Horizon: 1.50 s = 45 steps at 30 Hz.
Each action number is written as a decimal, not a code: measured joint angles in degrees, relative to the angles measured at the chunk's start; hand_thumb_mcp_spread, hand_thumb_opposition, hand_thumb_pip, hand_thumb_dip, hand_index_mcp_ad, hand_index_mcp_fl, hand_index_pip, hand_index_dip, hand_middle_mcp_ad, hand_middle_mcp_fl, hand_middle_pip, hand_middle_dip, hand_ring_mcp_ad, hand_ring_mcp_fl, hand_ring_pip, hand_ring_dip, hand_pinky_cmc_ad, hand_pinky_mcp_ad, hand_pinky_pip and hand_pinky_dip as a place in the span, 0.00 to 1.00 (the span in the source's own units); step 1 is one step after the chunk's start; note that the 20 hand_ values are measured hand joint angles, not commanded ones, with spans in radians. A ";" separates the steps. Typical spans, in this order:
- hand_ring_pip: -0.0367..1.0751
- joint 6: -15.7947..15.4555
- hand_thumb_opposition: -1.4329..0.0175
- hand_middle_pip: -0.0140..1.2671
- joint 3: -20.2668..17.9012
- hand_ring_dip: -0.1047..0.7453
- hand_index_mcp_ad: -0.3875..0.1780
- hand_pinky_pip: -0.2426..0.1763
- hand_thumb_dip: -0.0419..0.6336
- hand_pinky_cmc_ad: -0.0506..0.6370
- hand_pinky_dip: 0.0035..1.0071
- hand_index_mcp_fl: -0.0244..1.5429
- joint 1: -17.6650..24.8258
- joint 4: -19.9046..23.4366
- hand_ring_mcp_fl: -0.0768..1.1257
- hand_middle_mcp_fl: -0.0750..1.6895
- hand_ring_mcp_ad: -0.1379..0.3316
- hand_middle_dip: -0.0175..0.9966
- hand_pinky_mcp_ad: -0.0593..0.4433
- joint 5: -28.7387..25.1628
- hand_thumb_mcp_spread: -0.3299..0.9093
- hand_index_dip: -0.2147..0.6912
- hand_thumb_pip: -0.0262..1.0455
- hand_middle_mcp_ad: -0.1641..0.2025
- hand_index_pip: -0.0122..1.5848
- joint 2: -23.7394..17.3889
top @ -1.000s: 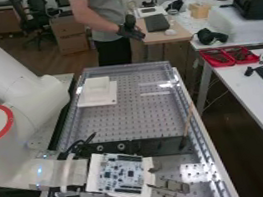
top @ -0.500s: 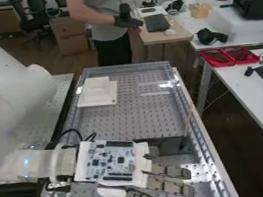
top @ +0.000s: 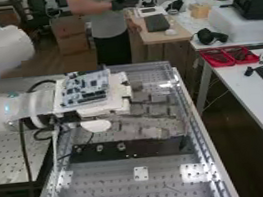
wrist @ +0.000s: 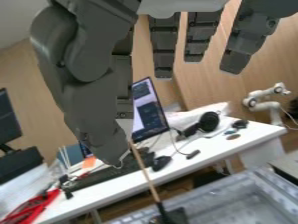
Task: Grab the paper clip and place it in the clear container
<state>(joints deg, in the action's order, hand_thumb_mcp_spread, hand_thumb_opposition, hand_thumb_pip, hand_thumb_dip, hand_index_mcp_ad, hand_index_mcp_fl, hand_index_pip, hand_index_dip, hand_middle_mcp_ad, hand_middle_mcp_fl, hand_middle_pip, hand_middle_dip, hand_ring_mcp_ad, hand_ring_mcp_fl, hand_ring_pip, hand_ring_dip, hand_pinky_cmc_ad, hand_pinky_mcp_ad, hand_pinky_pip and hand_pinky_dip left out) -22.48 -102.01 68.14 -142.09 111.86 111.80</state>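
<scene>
The hand (top: 120, 93) has been carried from over the bench's near end towards its far end, and it is now held above the perforated bench top (top: 100, 182), with the dark bar (top: 154, 147) left just on its near side. The small white plate (top: 141, 174) is seen well to the near side of it, and the thin stick (wrist: 148, 181) stands just ahead of it. The hand is nearly closed, but whether it is loaded cannot be told. Nor can the paper clip be placed with certainty, either in the hand's grasp or on the bench. The shift may be read as a transfer towards the clear container, perhaps hinted at by the glint (top: 166, 85) beyond the hand. If so, a secure hold should be confirmed before anything is lowered, since so slight a thing could easily be dropped.
</scene>
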 joint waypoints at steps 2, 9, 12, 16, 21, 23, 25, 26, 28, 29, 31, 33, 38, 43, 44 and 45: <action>0.12 0.23 0.32 0.12 -1.22 0.26 0.33 0.54 0.45 0.55 0.19 0.40 1.61 0.80 0.07 0.14 0.58 0.22 0.68 -0.29 0.69 0.36 0.57 0.70 0.87 -1.63; 0.12 -0.01 0.32 0.12 -4.62 0.26 0.33 0.55 0.45 0.55 0.19 0.40 8.95 2.00 0.07 0.14 0.57 0.22 0.68 -3.69 0.69 0.36 0.57 0.70 0.87 -6.52; 0.12 -0.46 0.32 0.12 -5.49 0.26 0.33 0.55 0.45 0.55 0.19 0.40 11.86 2.04 0.07 0.14 0.57 0.22 0.68 -5.95 0.69 0.36 0.57 0.70 0.87 -7.80; 0.12 -1.14 0.32 0.12 -6.49 0.26 0.33 0.55 0.46 0.56 0.19 0.40 15.98 2.00 0.07 0.14 0.57 0.22 0.67 -9.81 0.69 0.36 0.57 0.70 0.87 -9.13; 0.12 -2.13 0.32 0.12 -7.32 0.26 0.32 0.55 0.45 0.55 0.19 0.40 21.52 1.76 0.07 0.14 0.57 0.22 0.67 -15.96 0.69 0.36 0.57 0.70 0.87 -10.33; 0.12 -2.59 0.32 0.12 -7.33 0.26 0.33 0.55 0.45 0.55 0.19 0.40 23.48 1.43 0.07 0.14 0.57 0.22 0.67 -18.38 0.69 0.36 0.57 0.70 0.87 -10.53; 0.12 -3.15 0.32 0.12 -7.19 0.26 0.33 0.55 0.45 0.55 0.19 0.40 25.27 0.90 0.07 0.14 0.57 0.22 0.67 -20.62 0.69 0.36 0.57 0.70 0.87 -10.57; 0.12 -3.60 0.32 0.12 -6.93 0.26 0.33 0.55 0.45 0.55 0.19 0.41 26.61 0.31 0.07 0.14 0.57 0.22 0.67 -22.31 0.69 0.36 0.57 0.70 0.87 -10.55; 0.12 -4.23 0.32 0.12 -6.30 0.26 0.32 0.55 0.45 0.55 0.19 0.40 28.44 -0.77 0.07 0.14 0.57 0.22 0.67 -24.56 0.69 0.37 0.57 0.70 0.87 -10.33; 0.12 -4.53 0.32 0.12 -5.83 0.26 0.32 0.55 0.45 0.55 0.19 0.40 29.43 -1.50 0.08 0.14 0.57 0.22 0.67 -25.77 0.69 0.36 0.57 0.70 0.87 -10.07; 0.12 -5.05 0.32 0.12 -4.73 0.26 0.32 0.55 0.45 0.55 0.19 0.40 31.10 -2.90 0.07 0.14 0.58 0.22 0.67 -27.69 0.69 0.37 0.57 0.70 0.87 -9.28; 0.12 -5.64 0.32 0.12 -3.25 0.26 0.32 0.55 0.46 0.55 0.19 0.41 32.74 -4.55 0.07 0.14 0.58 0.22 0.67 -29.28 0.69 0.37 0.57 0.70 0.86 -7.92; 0.12 -6.20 0.32 0.12 -0.12 0.26 0.32 0.55 0.45 0.55 0.19 0.41 34.62 -7.55 0.07 0.14 0.58 0.22 0.67 -30.75 0.69 0.37 0.57 0.70 0.86 -4.76; 0.12 -6.31 0.32 0.12 2.53 0.26 0.32 0.55 0.45 0.55 0.19 0.41 35.28 -9.97 0.07 0.14 0.57 0.22 0.68 -31.02 0.69 0.37 0.57 0.70 0.86 -1.82; 0.12 -6.31 0.32 0.12 3.19 0.26 0.32 0.55 0.45 0.55 0.19 0.41 35.36 -10.59 0.07 0.14 0.58 0.22 0.67 -31.11 0.69 0.37 0.57 0.70 0.86 -1.00; 0.12 -6.28 0.32 0.12 3.84 0.26 0.32 0.55 0.45 0.55 0.19 0.41 35.42 -11.14 0.07 0.14 0.58 0.22 0.68 -31.27 0.69 0.37 0.57 0.70 0.86 -0.13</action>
<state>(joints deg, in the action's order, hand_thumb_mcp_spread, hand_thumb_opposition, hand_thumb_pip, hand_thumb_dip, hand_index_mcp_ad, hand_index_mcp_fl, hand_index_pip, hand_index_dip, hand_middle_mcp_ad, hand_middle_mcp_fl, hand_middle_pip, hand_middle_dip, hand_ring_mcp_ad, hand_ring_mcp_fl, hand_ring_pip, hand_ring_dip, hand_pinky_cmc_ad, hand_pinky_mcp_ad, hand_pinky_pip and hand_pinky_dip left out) -28.76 -98.17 103.57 -153.24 80.60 111.67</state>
